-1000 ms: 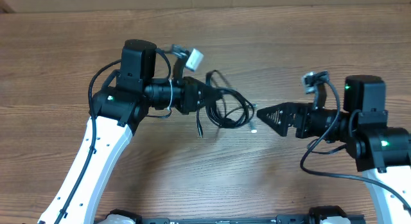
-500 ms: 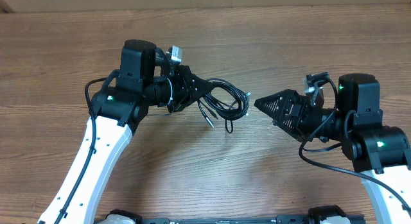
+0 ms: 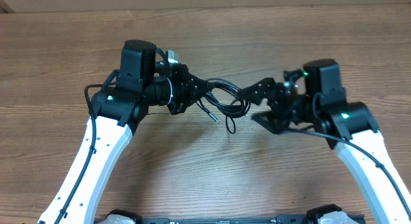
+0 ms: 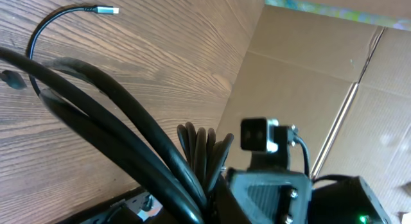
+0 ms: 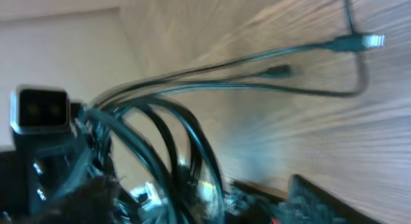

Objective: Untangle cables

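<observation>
Left hand [image 3: 198, 90] clamping cables [image 3: 226, 94], right hand [image 3: 255, 106] spread, table [image 3: 308, 44] around

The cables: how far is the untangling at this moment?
Done: the left pincer holds the cables as one bundle. In hand: the right pincer, open, straddles the bundle's far loop. Remaining: all the separating; the strands are looped together, none lies apart.

Even bright light; right wrist view motion-blurred.
</observation>
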Motion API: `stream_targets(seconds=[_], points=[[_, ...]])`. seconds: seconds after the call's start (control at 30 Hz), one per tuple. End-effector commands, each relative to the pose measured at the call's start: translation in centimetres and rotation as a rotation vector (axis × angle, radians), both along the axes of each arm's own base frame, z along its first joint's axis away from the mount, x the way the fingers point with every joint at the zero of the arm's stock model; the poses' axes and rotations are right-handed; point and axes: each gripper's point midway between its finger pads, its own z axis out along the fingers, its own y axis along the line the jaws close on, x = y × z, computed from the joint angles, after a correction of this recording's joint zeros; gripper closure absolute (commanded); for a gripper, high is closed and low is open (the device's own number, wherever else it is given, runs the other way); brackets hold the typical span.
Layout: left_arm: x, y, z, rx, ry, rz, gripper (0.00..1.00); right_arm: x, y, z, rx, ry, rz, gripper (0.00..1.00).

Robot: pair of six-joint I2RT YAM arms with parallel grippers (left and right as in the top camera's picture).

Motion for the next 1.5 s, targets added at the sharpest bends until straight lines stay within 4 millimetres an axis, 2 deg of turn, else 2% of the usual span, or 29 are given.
stream_targets(seconds=[0.0, 0.03, 0.2, 0.37, 0.4, 0.43, 0.47, 0.5, 0.57, 0.6, 0.77, 0.93, 1.07, 1.27, 1.37, 1.47], points=[[-0.2, -0.1, 1.2, -0.019, -0.011, 0.004, 0.96, 0.5, 1.4, -0.1, 0.020, 0.016, 0.005, 0.40], [-0.2, -0.1, 1.2, -0.017, -0.013, 0.003, 0.96, 0.4, 1.6, -0.2, 0.020, 0.018, 0.013, 0.53], [-0.2, -0.1, 1.2, -0.014, -0.022, -0.002, 0.96, 0.6, 1.6, -0.7, -0.004, 0.012, 0.013, 0.94], [-0.4, -0.1, 1.1, 0.030, -0.125, -0.071, 0.96, 1.0, 1.2, -0.9, -0.057, -0.084, 0.054, 0.96], [-0.5, 0.0, 0.9, 0.047, -0.147, -0.085, 0.93, 1.1, 1.0, -1.0, -0.072, -0.105, 0.067, 0.96], [-0.5, 0.2, 0.5, 0.078, -0.179, -0.101, 0.87, 1.0, 0.9, -1.2, -0.083, -0.114, 0.076, 0.96], [-0.5, 0.4, 0.2, 0.103, -0.197, -0.111, 0.75, 0.9, 0.9, -1.2, -0.088, -0.115, 0.083, 0.96], [-0.6, 0.7, -0.2, 0.135, -0.213, -0.122, 0.57, 0.7, 0.8, -1.4, -0.093, -0.109, 0.087, 0.96], [-0.6, 1.4, -1.3, 0.200, -0.205, -0.114, 0.12, 0.4, 0.7, -1.6, -0.102, -0.105, 0.098, 0.96], [-0.6, 2.0, -2.0, 0.238, -0.189, -0.099, 0.00, 0.3, 0.7, -1.7, -0.106, -0.101, 0.102, 0.96], [-0.5, 4.9, -4.7, 0.439, -0.153, -0.036, 0.00, -0.3, 0.5, -2.1, -0.135, -0.134, 0.156, 0.96], [-1.6, 5.6, -5.7, 0.472, -0.085, -0.041, 0.01, -0.3, 0.5, -1.8, -0.155, -0.207, 0.203, 0.96], [-2.4, 4.6, -5.5, 0.401, -0.005, -0.021, 0.00, -0.2, 0.4, -1.8, -0.174, -0.256, 0.236, 0.96], [-3.3, 2.7, -5.7, 0.279, 0.207, 0.066, 0.00, 0.3, 0.1, -2.0, -0.208, -0.273, 0.222, 0.96], [-3.8, 1.8, -6.2, 0.258, 0.275, 0.070, 0.01, 0.5, 0.1, -1.8, -0.208, -0.285, 0.219, 0.96], [-3.9, 1.0, -7.8, 0.279, 0.339, 0.069, 0.28, 0.7, 0.2, -1.7, -0.205, -0.294, 0.218, 0.96]])
